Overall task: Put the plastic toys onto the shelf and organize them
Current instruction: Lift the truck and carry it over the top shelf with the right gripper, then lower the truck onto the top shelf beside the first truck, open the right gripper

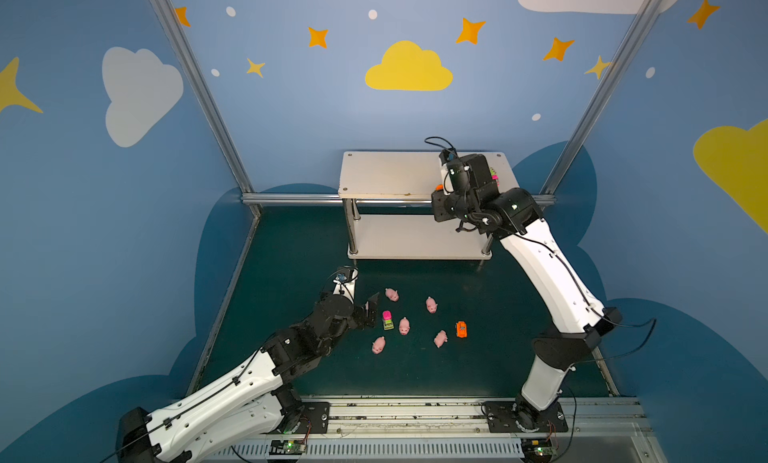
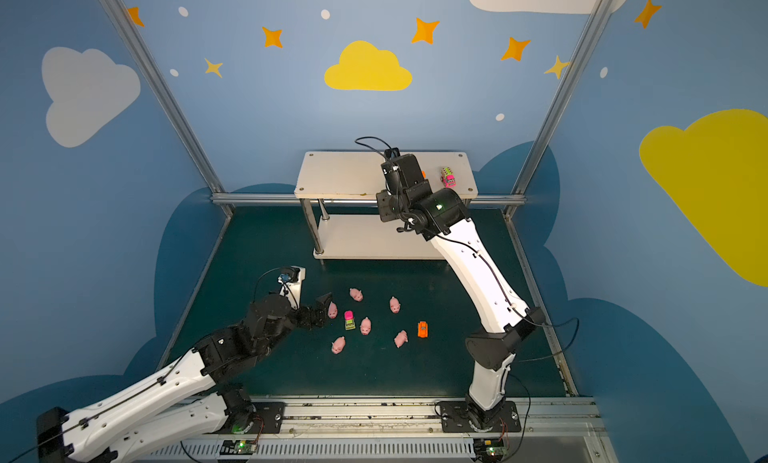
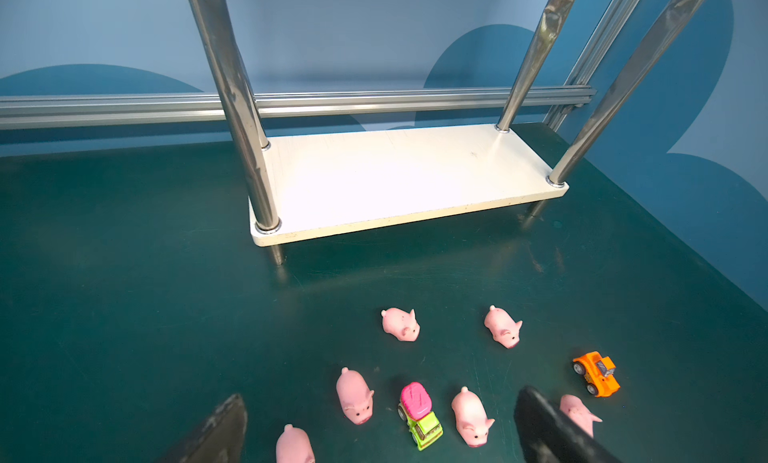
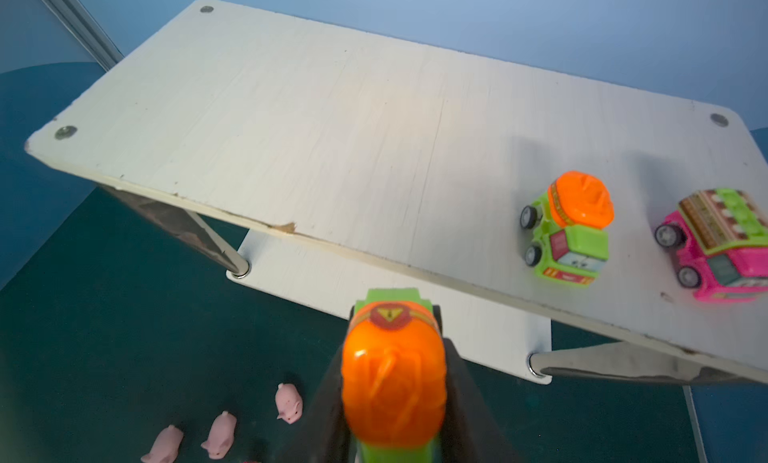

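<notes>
Orange and green plastic fills the right gripper (image 4: 395, 357). Its dark fingers (image 4: 461, 398) are clamped on the sides of a mixer truck (image 4: 392, 394) with an orange drum and a green cab. Ahead of this gripper stands the shelf (image 4: 332, 128), and the held truck shows just short of the top board's near edge. On that board, ahead and to the gripper's right, stand a second mixer truck (image 4: 567, 228) and, to the right of it, a pink bus (image 4: 719, 245), close together but apart.

Over the green table (image 3: 124, 315) the left gripper (image 3: 382, 398) hangs low, its jaws wide apart and holding nothing. Between its fingers lie a pink pig (image 3: 354, 396), a pink-topped green truck (image 3: 419, 415) and a second pig (image 3: 471, 417), none touching a finger. A third pig (image 3: 293, 444) lies closer in. A fourth pig (image 3: 577, 411) is half hidden behind one finger. Farther ahead lie a fifth pig (image 3: 401, 324) and a sixth pig (image 3: 503, 326), with an orange vehicle (image 3: 596, 373) outside the fingers. Well beyond them is the shelf's lower board (image 3: 395, 178).
</notes>
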Controlling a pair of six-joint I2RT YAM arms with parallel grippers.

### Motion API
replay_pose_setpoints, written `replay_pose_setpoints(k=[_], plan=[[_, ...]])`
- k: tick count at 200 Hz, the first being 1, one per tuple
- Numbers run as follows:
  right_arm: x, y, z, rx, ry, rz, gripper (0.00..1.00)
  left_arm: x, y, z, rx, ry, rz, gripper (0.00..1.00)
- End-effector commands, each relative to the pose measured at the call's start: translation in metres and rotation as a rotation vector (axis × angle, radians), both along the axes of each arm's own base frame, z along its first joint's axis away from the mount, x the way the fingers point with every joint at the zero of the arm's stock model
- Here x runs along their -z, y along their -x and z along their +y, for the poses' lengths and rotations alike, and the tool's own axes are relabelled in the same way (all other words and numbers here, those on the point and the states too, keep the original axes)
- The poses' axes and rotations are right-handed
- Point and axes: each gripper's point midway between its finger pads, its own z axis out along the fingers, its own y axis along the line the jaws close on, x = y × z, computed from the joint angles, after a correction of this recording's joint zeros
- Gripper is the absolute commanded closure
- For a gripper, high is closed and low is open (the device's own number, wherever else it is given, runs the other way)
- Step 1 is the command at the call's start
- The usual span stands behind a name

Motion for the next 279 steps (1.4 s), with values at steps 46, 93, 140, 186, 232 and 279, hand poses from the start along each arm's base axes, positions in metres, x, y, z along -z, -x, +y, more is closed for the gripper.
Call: replay_pose_setpoints(k=[46,93,140,186,232,279], plan=[[-0.002,-0.039,-0.002,-0.009,-0.041,-0.005,0.69,-0.015,-0.007,0.006,-0.027,-0.005,-0.035,0.0],[0.007,-0.052,-0.003,-0.002,-0.076,0.014,0.68,-0.011,-0.009,0.006,-0.025,-0.014,-0.027,0.0],[0.015,-0.062,0.001,0.003,-0.088,0.024,0.67,-0.01,-0.011,0.006,-0.024,-0.015,-0.024,0.0],[0.017,-0.072,0.0,0.014,-0.106,0.019,0.66,-0.007,-0.013,0.005,-0.018,-0.018,-0.015,0.0],[0.022,-0.077,0.002,0.018,-0.114,0.026,0.65,-0.007,-0.015,0.004,-0.016,-0.022,-0.012,0.0],[0.018,-0.075,0.005,0.009,-0.139,0.022,0.58,-0.006,-0.015,0.005,-0.017,-0.023,-0.01,0.0]])
